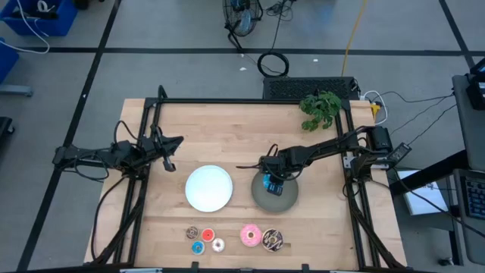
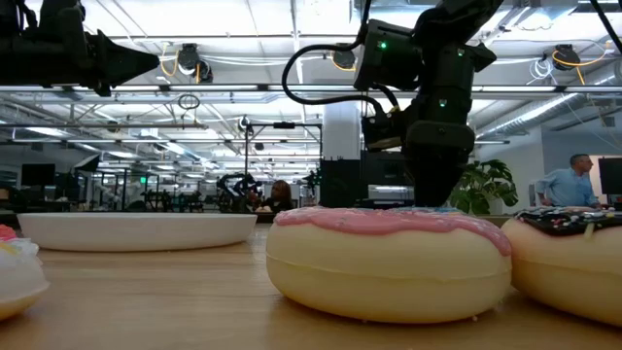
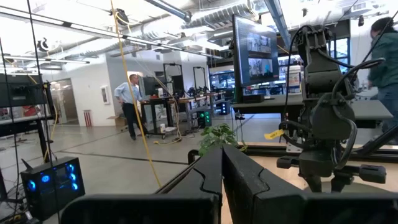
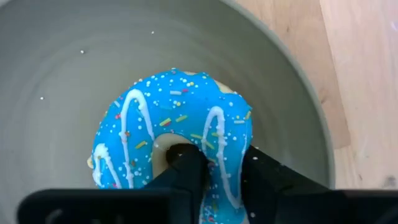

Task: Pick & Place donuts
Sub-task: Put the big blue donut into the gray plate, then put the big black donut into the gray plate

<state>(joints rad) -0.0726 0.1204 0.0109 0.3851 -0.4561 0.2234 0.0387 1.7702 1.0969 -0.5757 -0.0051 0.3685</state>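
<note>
The large blue sprinkled donut (image 4: 174, 118) is in my right gripper (image 4: 217, 167), over the inside of the grey plate (image 1: 286, 199). The pink donut (image 1: 251, 235) and the dark brown sprinkled donut (image 1: 273, 240) lie flat on the table near its near edge. To their left lie the tiny brown (image 1: 192, 233), red (image 1: 208, 233), blue (image 1: 198, 246) and white (image 1: 218, 244) donuts. In the low view the pink donut (image 2: 389, 258) and the brown one (image 2: 573, 253) fill the foreground. My left gripper (image 1: 170, 144) is shut, held off the table at the left, touching nothing. My right gripper holds the blue donut by one side of its ring (image 4: 219, 140). One finger (image 4: 181, 158) stands in the hole and the other (image 4: 264, 171) outside the ring. The fingers come from above, pointing down. The donut lies about level; whether it rests on the grey plate I cannot tell.
A white plate (image 1: 209, 188) sits on the table just left of the grey plate. A green toy plant (image 1: 320, 108) stands at the far right of the table. A black frame (image 1: 250, 101) runs along the table's far and side edges. People stand in the room behind.
</note>
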